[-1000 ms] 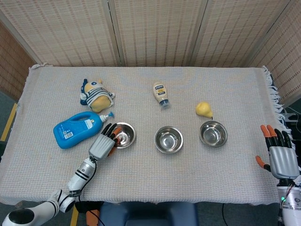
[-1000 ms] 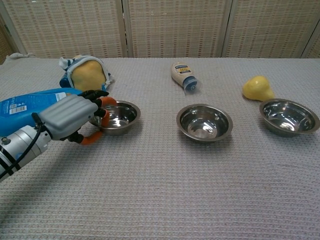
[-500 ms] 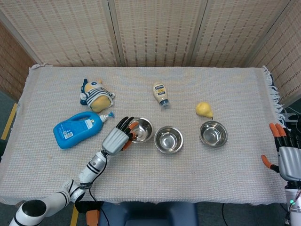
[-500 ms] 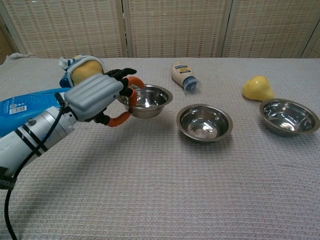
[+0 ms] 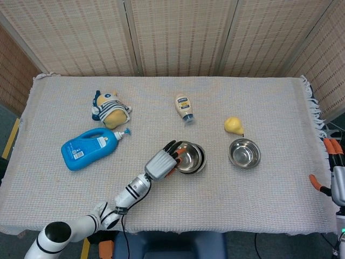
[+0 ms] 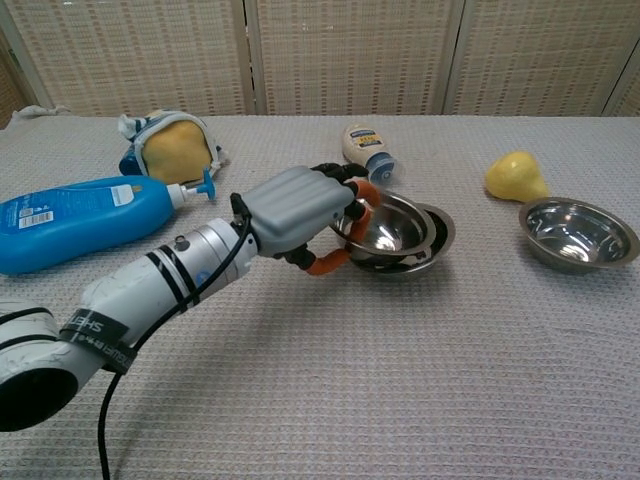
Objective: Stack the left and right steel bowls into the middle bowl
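Observation:
My left hand (image 5: 162, 162) (image 6: 301, 214) grips the left steel bowl (image 5: 188, 156) (image 6: 385, 224) by its near-left rim. That bowl sits tilted inside the middle bowl (image 5: 200, 159) (image 6: 432, 238), whose rim shows around its right side. The right steel bowl (image 5: 245, 152) (image 6: 579, 232) stands alone on the cloth to the right. My right hand (image 5: 335, 175) shows only at the far right edge of the head view, off the table, fingers spread and holding nothing.
A blue detergent bottle (image 5: 91, 148) (image 6: 85, 219) lies at the left, with a striped plush toy (image 5: 110, 109) (image 6: 170, 143) behind it. A mayonnaise bottle (image 5: 184, 107) (image 6: 366, 150) lies behind the middle bowl. A yellow pear-like fruit (image 5: 233, 125) (image 6: 514, 176) sits behind the right bowl.
My left hand lifted the left bowl off the cloth and carried it right, into the middle bowl. My right hand drifted right, further out of the head view.

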`<state>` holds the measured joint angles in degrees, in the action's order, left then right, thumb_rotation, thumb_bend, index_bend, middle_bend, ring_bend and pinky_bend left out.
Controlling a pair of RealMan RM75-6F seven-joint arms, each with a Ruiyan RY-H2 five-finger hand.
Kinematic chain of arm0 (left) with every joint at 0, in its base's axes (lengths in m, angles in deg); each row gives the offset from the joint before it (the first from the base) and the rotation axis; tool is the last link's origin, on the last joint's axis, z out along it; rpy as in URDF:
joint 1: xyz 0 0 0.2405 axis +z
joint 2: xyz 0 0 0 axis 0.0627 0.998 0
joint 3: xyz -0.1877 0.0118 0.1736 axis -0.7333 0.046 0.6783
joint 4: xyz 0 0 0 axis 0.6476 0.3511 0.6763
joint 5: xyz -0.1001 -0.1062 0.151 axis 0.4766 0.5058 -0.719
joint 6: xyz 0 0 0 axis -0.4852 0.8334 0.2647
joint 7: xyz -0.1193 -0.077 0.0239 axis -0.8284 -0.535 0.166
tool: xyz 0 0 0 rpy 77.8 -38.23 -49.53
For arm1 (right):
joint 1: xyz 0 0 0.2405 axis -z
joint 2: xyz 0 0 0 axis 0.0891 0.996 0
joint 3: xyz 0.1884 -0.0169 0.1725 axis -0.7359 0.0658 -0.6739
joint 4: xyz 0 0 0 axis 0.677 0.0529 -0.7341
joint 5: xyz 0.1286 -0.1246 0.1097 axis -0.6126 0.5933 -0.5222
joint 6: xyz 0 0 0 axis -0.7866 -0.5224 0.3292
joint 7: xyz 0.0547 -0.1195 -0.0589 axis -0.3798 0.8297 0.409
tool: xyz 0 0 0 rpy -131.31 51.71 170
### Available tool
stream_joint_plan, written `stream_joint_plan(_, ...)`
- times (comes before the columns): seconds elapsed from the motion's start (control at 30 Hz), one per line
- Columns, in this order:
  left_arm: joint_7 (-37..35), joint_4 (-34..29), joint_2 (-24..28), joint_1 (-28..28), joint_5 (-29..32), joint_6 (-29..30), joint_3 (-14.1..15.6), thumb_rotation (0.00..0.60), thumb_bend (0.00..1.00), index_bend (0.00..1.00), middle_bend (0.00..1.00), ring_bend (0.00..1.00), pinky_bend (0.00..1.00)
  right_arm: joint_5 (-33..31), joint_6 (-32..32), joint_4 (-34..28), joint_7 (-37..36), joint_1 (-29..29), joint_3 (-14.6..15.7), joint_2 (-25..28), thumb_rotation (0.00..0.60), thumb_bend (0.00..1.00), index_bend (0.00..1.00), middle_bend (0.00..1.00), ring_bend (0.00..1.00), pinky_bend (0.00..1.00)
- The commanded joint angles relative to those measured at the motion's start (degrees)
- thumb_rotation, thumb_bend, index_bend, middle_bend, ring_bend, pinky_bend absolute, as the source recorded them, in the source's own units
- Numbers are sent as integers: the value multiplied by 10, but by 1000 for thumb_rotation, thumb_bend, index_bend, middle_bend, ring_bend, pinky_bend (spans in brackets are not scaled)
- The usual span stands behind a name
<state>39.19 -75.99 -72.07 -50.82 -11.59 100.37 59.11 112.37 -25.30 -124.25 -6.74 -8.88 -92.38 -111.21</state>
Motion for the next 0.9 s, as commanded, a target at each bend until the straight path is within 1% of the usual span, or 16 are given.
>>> stream_joint_plan(0.03,12,13,-17,-11,-2,-4,6,600,627,631,160,0,116,1,0,0,-7,1,0,4,600,153,0,0,0,0)
stream_joint_plan(0.07,15,15,-19,-12,-2,-3,6,600,619,593,156,0,116,1,0,0,-10,2,0,5,600,153,0,0,0,0)
stream_joint_plan(0.1,17,17,-20,-14,-3,-3,7,600,597,501,147,0,116,1,-1,0,-12,3,-1,6,600,153,0,0,0,0)
stream_joint_plan(0.13,19,16,-21,-15,-2,-3,8,600,583,438,140,0,116,1,-2,0,-15,4,-1,7,600,153,0,0,0,0)
stream_joint_plan(0.2,22,9,-20,-15,1,-6,8,600,548,227,107,0,116,2,-3,0,-17,4,-1,7,600,153,0,0,0,0)
stream_joint_plan(0.23,24,1,-16,-16,3,-12,8,600,533,117,75,0,114,3,-4,0,-17,5,-1,7,600,153,0,0,0,0)
stream_joint_plan(0.3,34,-16,-8,-18,7,-22,8,600,510,20,25,0,109,4,-3,0,-17,4,0,7,600,153,0,0,0,0)
stream_joint_plan(0.33,43,-29,-2,-19,9,-28,8,600,496,1,7,0,105,5,-1,0,-17,4,1,7,600,153,0,0,0,0)
stream_joint_plan(0.47,79,-79,24,-17,19,-40,6,600,467,0,0,0,97,13,1,-1,-14,2,5,6,600,153,0,0,0,0)
stream_joint_plan(0.57,114,-141,65,-2,38,-57,8,600,453,0,0,0,87,20,10,1,-5,-3,10,2,600,153,0,0,0,0)
stream_joint_plan(0.6,125,-164,82,5,44,-58,11,600,449,0,0,0,84,22,16,2,-3,-7,12,1,600,153,0,0,0,0)
stream_joint_plan(0.73,178,-267,182,56,74,-45,25,600,433,0,0,0,81,36,55,20,8,-34,17,-15,600,153,0,0,0,0)
stream_joint_plan(0.8,201,-296,226,85,94,-23,26,600,429,0,0,0,82,41,84,30,18,-55,19,-28,600,153,0,0,0,0)
stream_joint_plan(0.9,211,-311,273,124,115,10,29,600,428,0,0,0,82,48,134,47,30,-90,23,-48,600,153,0,0,0,0)
